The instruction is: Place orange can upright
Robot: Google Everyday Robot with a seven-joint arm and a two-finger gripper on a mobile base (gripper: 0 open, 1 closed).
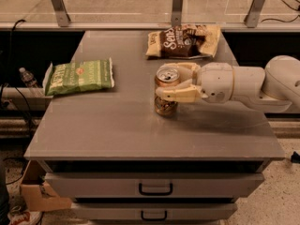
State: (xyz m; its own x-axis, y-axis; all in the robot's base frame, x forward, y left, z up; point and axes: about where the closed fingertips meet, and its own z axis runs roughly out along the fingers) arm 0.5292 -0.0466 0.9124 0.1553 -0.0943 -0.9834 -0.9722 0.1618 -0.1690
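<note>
The orange can (pixel 165 105) stands upright near the middle of the grey cabinet top (pixel 117 130), silver lid and pull tab facing up. The gripper (pixel 162 82) reaches in from the right and clasps the can, one cream finger (pixel 180 93) across its front and the other behind its upper rim. A green chip bag (pixel 79 76) lies flat well to the left. A brown and cream snack bag (pixel 183 41) lies crumpled near the far edge, behind the can. Two drawers (pixel 154 189) with dark handles sit below the top
</note>
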